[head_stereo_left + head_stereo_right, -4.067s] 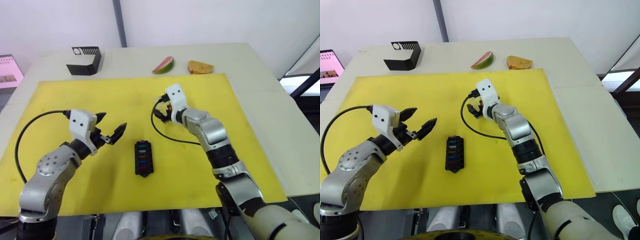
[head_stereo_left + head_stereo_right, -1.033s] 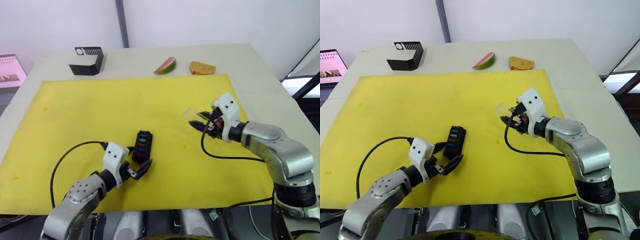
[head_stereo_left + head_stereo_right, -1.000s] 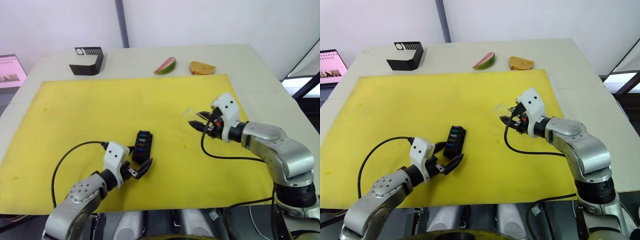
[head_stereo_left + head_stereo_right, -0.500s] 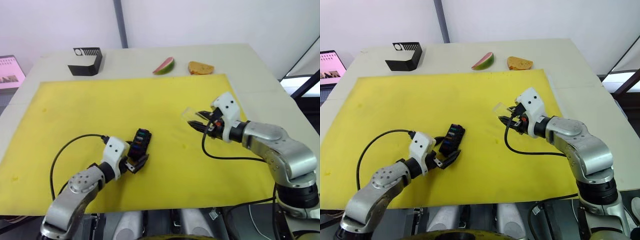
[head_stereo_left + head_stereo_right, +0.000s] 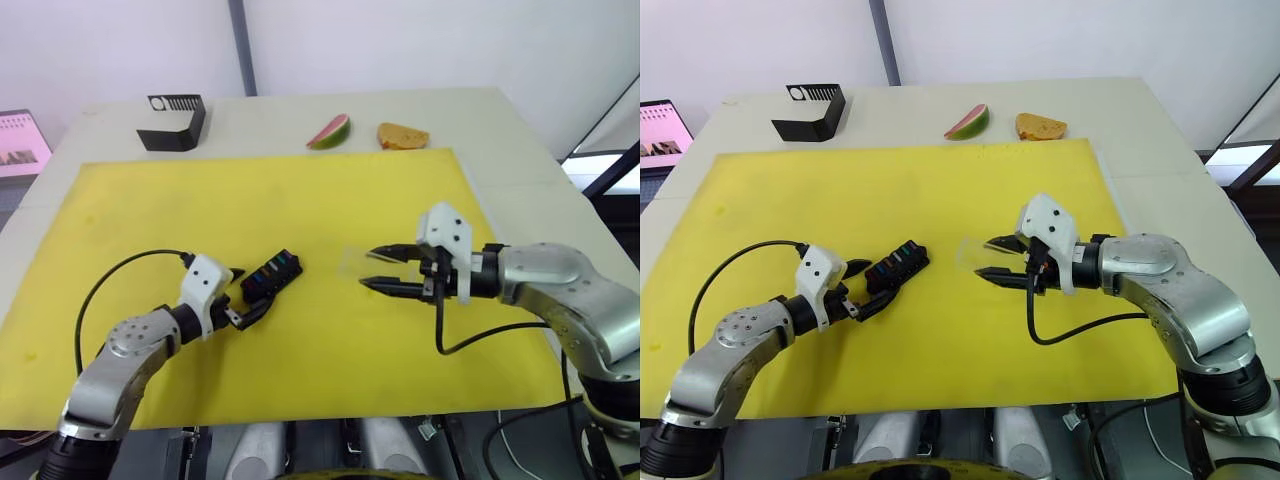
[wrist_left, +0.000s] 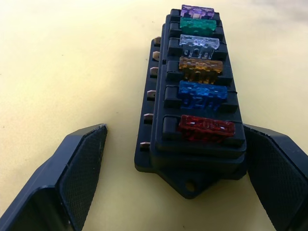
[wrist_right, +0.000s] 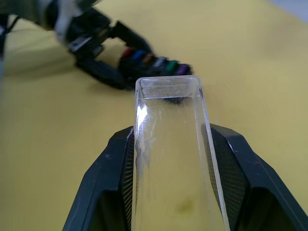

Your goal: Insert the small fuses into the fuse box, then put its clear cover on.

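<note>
All six small fuses (image 6: 198, 79) already sit in the fuse box (image 5: 266, 276), which lies slantwise on the yellow mat (image 5: 120, 210). The left gripper (image 5: 238, 300) straddles its pointed end, fingers spread, one pad just touching the side. The right gripper (image 5: 385, 270) is clamped on the clear cover (image 7: 171, 144), held in the air near the box and pointing at it. I'd worry the cover comes down skewed, since the box isn't pinned and could slide away.
</note>
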Controlling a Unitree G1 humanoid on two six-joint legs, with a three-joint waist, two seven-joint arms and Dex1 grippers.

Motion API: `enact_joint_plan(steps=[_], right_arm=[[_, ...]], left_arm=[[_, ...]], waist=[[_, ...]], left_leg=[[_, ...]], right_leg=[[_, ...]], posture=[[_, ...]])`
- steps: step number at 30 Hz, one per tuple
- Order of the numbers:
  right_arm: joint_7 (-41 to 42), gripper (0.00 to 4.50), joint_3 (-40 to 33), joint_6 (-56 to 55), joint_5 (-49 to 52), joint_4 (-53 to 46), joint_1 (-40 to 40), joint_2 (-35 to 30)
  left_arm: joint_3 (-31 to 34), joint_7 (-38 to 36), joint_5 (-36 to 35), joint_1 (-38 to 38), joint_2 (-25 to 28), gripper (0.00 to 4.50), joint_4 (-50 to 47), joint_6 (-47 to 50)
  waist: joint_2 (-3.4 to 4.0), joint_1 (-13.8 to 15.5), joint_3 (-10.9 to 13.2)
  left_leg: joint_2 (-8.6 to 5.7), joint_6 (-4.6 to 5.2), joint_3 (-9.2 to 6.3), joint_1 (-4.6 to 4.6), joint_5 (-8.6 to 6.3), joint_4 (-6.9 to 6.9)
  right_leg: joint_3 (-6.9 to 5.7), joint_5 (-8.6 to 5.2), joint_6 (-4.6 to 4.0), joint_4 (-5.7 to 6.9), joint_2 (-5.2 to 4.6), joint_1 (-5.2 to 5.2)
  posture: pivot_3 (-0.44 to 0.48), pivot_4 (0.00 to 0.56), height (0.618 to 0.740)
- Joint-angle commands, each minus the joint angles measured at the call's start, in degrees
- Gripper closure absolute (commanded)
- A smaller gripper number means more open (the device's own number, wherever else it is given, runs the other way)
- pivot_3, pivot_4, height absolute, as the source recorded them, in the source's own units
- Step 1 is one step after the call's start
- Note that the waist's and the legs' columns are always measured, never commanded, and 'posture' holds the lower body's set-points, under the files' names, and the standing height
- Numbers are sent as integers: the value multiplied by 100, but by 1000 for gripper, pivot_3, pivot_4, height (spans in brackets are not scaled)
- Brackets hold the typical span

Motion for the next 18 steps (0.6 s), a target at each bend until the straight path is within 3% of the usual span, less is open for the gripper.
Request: enact_joint_plan(steps=[1, 2, 5, 7, 14, 18], right_arm=[[117, 2809, 12, -249, 3, -66, -98, -64], [119, 2809, 31, -284, -20, -41, -104, -55], [93, 2809, 53, -339, -37, 9, -108, -24], [141, 2809, 91, -401, -56, 29, -117, -59], [495, 2809, 162, -566, -52, 165, -320, -239], [729, 2809, 306, -631, -43, 206, -623, -293]], left_arm=[[6, 105, 116, -19, -73, 0, -54, -89], [-17, 127, 156, 26, -108, 0, -84, -134], [-83, 10, 250, 137, -148, 866, -124, -410], [-115, -303, 196, 78, -54, 1872, -110, -593], [-493, -1966, -7, -432, 588, 1944, 165, -1100], [-990, -2639, 165, -1197, 657, 1944, 736, -1236]], waist=[[0, 1, 0], [0, 1, 0], [0, 4, 0], [-1, 16, 0], [0, 113, 1], [0, 125, 1]], left_leg=[[0, 0, 0, 0, 0, 0], [0, 0, 0, 0, 0, 0], [0, 0, 0, 0, 0, 0], [0, 0, 0, 0, 0, 0], [0, 0, 0, -4, 0, 0], [0, 0, 0, -7, 0, 0]], right_leg=[[0, 0, 0, 0, 0, 0], [0, 0, 0, 0, 0, 0], [0, 0, 0, 0, -1, 0], [0, 0, 0, 0, -1, 0], [0, 0, -1, -3, -2, -4], [-1, 0, -1, -7, -2, -3]], posture=[[0, 150, 740], [0, 150, 740], [0, 150, 740], [0, 150, 740], [0, 150, 740], [0, 150, 740]])
